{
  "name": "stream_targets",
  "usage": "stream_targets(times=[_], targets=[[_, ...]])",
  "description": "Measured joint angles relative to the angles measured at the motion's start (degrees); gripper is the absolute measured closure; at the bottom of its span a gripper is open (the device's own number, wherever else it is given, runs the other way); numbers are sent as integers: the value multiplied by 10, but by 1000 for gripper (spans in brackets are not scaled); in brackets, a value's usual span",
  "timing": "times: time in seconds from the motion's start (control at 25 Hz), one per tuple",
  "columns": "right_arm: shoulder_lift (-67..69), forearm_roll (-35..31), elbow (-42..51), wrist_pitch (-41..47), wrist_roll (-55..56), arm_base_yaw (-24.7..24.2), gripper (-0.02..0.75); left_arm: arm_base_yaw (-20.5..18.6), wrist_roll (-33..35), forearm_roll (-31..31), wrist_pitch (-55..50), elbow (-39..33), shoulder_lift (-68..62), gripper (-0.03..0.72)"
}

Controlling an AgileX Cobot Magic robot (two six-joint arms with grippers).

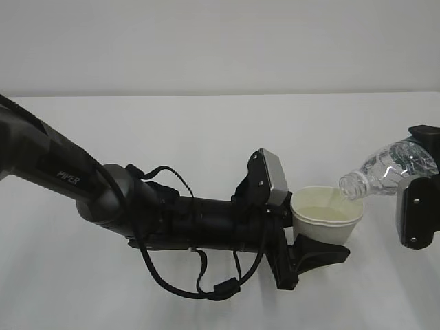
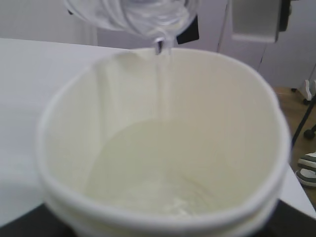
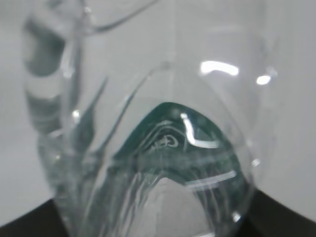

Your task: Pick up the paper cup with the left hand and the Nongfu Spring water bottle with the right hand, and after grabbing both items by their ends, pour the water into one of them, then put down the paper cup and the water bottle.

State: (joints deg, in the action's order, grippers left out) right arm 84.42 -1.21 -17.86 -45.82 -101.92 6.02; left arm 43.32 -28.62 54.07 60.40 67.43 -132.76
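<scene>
The paper cup (image 1: 327, 218), white with a cream inside, hangs upright above the table, and my left gripper (image 1: 323, 237) is part open around it. In the left wrist view the paper cup (image 2: 163, 148) fills the frame, with water pooled in its bottom. The Nongfu Spring water bottle (image 1: 388, 168) is clear and uncapped. It lies tilted, mouth down-left over the cup's rim. A thin stream of water (image 2: 163, 74) falls from the bottle mouth (image 2: 148, 15) into the cup. My right gripper (image 1: 421, 172) is shut on the bottle's base end (image 3: 168, 148) at the right edge.
The white table (image 1: 206, 137) spreads under both arms, with a pale wall behind. The left arm's cable loop (image 1: 185, 275) hangs below the forearm. Beyond the table's right edge (image 2: 296, 187) the floor shows, with shoes (image 2: 308, 168) on it.
</scene>
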Motion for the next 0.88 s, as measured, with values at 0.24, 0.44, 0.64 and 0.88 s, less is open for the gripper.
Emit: stream_targets(times=[0.24, 0.44, 0.64, 0.88], targets=[[0, 0, 0, 1, -6, 0, 330, 0, 0, 0, 0, 0, 0, 239], [0, 0, 0, 2, -10, 0, 330, 0, 0, 0, 0, 0, 0, 239], [0, 0, 0, 2, -10, 0, 330, 0, 0, 0, 0, 0, 0, 239], [0, 0, 0, 2, -11, 0, 330, 0, 0, 0, 0, 0, 0, 239]])
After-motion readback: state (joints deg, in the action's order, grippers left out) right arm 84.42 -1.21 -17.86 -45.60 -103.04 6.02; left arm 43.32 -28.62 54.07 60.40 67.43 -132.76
